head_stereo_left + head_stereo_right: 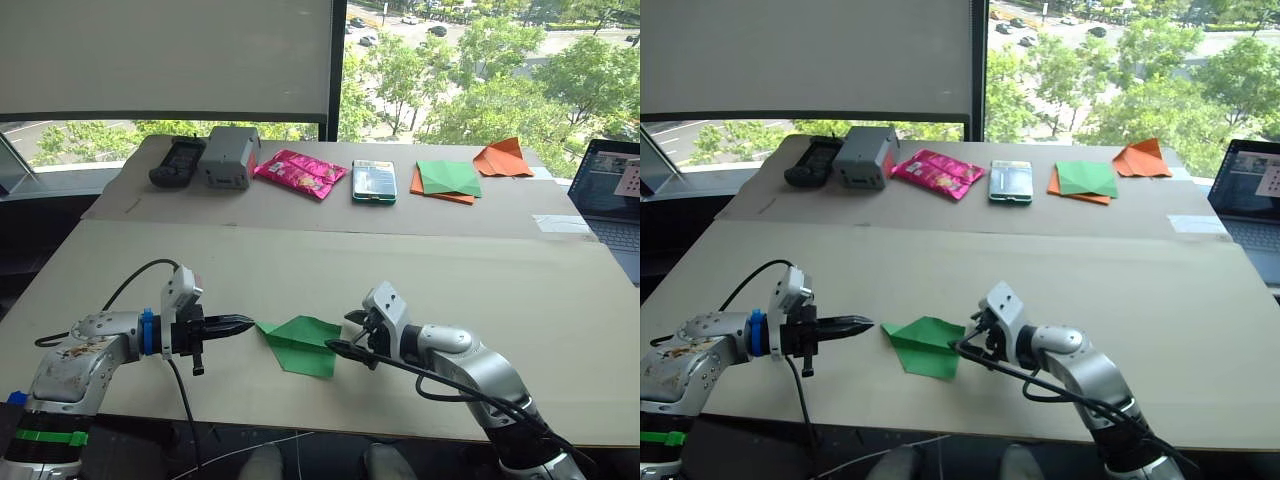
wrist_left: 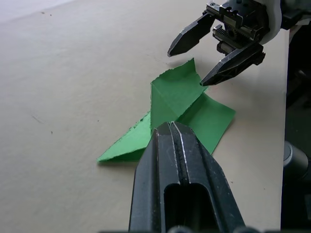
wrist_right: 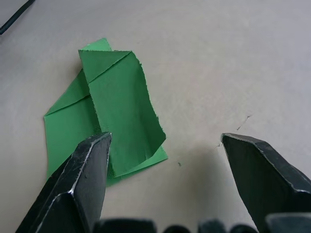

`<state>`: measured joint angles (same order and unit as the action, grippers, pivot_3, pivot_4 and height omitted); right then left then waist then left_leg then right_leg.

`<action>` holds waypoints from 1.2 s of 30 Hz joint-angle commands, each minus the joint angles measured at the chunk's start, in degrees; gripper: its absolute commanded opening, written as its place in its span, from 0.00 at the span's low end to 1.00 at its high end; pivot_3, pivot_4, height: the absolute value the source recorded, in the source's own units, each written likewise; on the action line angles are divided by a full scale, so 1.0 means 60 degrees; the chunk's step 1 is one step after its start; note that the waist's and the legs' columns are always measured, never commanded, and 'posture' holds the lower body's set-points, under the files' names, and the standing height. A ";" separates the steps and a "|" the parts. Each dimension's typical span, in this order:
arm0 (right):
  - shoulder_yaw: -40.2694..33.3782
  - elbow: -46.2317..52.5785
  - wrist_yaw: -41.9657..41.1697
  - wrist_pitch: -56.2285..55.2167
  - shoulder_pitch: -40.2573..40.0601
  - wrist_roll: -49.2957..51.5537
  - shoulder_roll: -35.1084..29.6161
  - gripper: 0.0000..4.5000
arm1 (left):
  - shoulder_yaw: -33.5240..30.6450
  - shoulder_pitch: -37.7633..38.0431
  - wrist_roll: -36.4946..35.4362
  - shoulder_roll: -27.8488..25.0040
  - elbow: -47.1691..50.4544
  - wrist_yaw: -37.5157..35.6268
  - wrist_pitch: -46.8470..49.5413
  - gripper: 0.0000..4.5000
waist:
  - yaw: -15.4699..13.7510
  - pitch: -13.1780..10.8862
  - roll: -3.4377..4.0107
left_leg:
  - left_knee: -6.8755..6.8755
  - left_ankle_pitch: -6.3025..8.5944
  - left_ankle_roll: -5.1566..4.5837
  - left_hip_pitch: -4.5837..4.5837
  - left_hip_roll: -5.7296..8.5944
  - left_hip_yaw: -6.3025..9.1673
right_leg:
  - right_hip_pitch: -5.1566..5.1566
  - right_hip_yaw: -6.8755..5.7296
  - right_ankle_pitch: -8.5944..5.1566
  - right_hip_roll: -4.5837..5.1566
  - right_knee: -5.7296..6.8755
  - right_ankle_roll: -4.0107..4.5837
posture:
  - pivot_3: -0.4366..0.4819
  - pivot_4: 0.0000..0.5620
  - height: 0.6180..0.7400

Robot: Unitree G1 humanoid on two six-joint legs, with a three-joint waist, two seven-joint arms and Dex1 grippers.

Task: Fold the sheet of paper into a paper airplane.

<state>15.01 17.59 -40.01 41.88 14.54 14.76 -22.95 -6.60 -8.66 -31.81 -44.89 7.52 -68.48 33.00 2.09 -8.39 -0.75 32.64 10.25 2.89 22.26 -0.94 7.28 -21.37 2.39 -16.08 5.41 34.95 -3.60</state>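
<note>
The left gripper (image 1: pixel 243 323), fingers pressed together on nothing, points at the near tip of the thin bright green sheet of paper (image 1: pixel 300 343), which lies on the pale brown board surface (image 1: pixel 450 270) between both arms. The right gripper (image 1: pixel 352 333) is spread wide just beside its raised flap. Judging by the creases, the nose, centre ridge and wing folds exist, so most shaping is done. A grey box and a clear case are visible at the back.
</note>
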 commanded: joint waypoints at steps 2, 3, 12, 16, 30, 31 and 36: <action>-0.0010 0.0110 -0.0070 -0.0269 0.0072 0.0175 0.0114 0.56 | -0.0338 0.0047 -0.0301 -0.0151 0.0284 0.0009 0.0062 0.00 | -0.0003 0.0000 0.0001 | 0.0000 0.0000 0.0001 0.0001 0.0001 0.0000 | 0.0000 0.0000 0.0000 0.0002 -0.0002 0.0000 | 0.48 0.27 0.97; -0.0004 0.0086 -0.0073 -0.0293 0.0074 0.0161 0.0126 0.48 | -0.0332 0.0027 -0.0291 -0.0152 0.0272 0.0018 0.0063 0.00 | -0.0006 0.0000 0.0001 | 0.0000 0.0000 0.0001 0.0002 0.0002 0.0000 | 0.0000 0.0001 0.0000 0.0003 -0.0003 0.0001 | 0.48 0.27 0.97; 0.0027 0.0278 -0.0123 -0.0275 0.0031 0.0203 0.0150 0.01 | -0.0174 -0.0205 -0.0116 -0.0138 0.0026 -0.0017 -0.0072 0.00 | -0.0009 0.0001 0.0000 | 0.0000 0.0000 0.0000 0.0001 0.0001 0.0000 | 0.0000 0.0000 0.0001 0.0000 0.0000 0.0001 | 0.48 0.27 0.97; 0.0016 0.0427 -0.0209 -0.0302 0.0045 0.0195 0.0085 0.01 | -0.0067 -0.0340 -0.0049 -0.0067 -0.0071 0.0001 -0.0081 0.00 | -0.0004 0.0001 0.0001 | 0.0000 0.0000 0.0000 0.0000 0.0001 -0.0001 | 0.0001 0.0000 0.0001 -0.0001 0.0000 0.0001 | 0.48 0.27 0.97; 0.1341 0.0457 0.2288 -0.8261 0.0727 -0.6651 -0.1941 0.01 | -0.0518 -0.1384 -0.0713 0.0232 -0.0566 0.0508 0.0619 0.00 | 0.0000 0.0004 -0.0011 | 0.0001 -0.0005 0.0003 -0.0013 0.0005 -0.0008 | 0.0013 -0.0001 0.0003 -0.0001 -0.0002 -0.0005 | 0.48 0.27 0.97; 0.1498 0.0248 0.2633 -0.8712 0.0667 -0.7265 -0.2064 0.01 | -0.0506 -0.1376 -0.0734 0.0231 -0.0529 0.0510 0.0653 0.00 | -0.0001 0.0005 -0.0011 | 0.0002 -0.0018 0.0021 -0.0015 0.0004 -0.0007 | 0.0014 -0.0001 0.0005 -0.0002 0.0001 -0.0006 | 0.48 0.27 0.97; 0.2047 -0.0683 0.2893 -0.9759 0.0253 -0.8282 -0.2222 0.01 | -0.0411 -0.1393 -0.0733 0.0168 -0.0482 0.0463 0.0710 0.00 | -0.0014 0.0003 -0.0021 | 0.0003 -0.0034 0.0010 -0.0027 0.0005 -0.0008 | 0.0035 0.0001 0.0005 -0.0002 0.0002 -0.0006 | 0.48 0.27 0.97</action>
<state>27.62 12.64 -23.55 -14.21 15.81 -33.97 -36.43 -8.57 -16.17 -35.38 -43.40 3.27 -65.65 37.49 2.01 -8.37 -0.87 32.66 10.05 2.96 22.12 -0.90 7.23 -21.17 2.41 -16.05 5.40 34.95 -3.63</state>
